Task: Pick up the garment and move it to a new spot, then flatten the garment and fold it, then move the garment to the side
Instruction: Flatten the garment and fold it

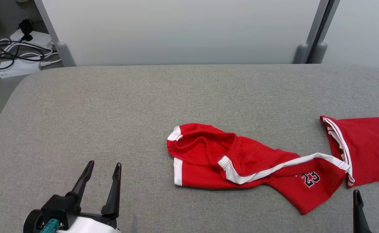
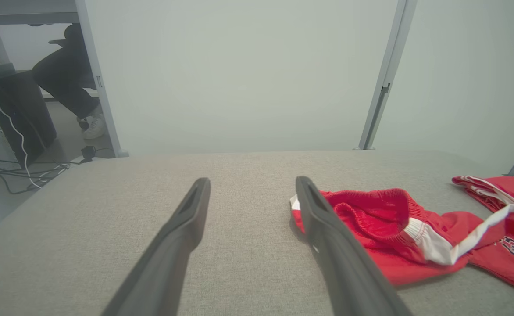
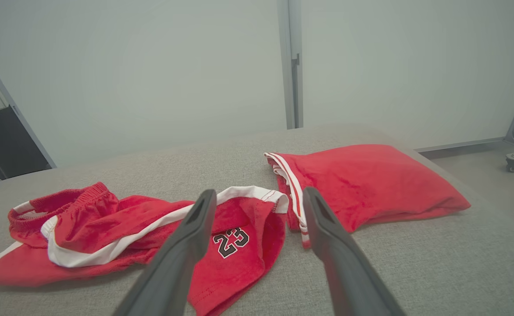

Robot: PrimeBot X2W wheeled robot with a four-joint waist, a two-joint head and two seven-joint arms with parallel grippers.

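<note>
The garment (image 1: 254, 165) is a pair of red shorts with white side stripes and a "23", lying crumpled on the grey padded table (image 1: 112, 106), right of centre. My left gripper (image 1: 104, 164) hovers open at the lower left, well to the left of the waistband, with nothing between its fingers. In the left wrist view the left gripper (image 2: 252, 181) has the shorts (image 2: 371, 215) just beyond its right finger. My right gripper (image 1: 370, 193) stands open at the lower right, just short of the leg hem. In the right wrist view the right gripper (image 3: 260, 192) points at the shorts (image 3: 108, 219) and holds nothing.
A second red garment (image 1: 367, 145) lies folded at the table's right edge, close to the shorts' leg, and shows as a folded garment (image 3: 371, 184) past my right gripper. Pale panels (image 1: 176, 29) back the table. Cables (image 1: 18, 51) lie on the floor far left. A person's leg (image 2: 70, 79) is beyond the panel.
</note>
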